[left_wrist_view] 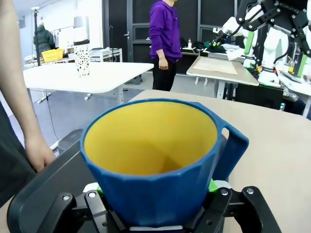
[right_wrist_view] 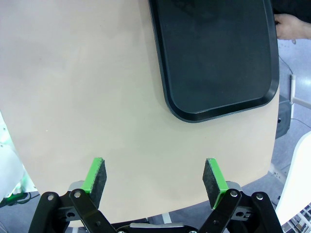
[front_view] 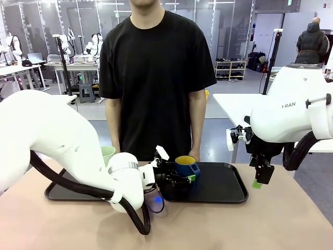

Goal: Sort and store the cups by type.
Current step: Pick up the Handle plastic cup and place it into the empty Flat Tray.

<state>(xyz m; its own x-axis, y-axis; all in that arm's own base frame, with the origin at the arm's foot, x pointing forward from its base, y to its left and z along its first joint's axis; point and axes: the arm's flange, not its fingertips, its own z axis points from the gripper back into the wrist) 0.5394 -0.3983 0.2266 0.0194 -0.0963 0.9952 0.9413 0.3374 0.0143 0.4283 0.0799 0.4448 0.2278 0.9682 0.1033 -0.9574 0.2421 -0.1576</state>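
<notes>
Wrist view is showing us the left gripper clamping one blue mug; frontally, one green tumbler; right gripper spread wide.

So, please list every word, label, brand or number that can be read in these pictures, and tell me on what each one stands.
"RAN": grey letters on the white shell of the right arm in the front view; the start of the word is cut off.
Blue mug and black tray: they carry no print.
Background signs and papers in the front and left wrist views: too small and blurred to read.
</notes>
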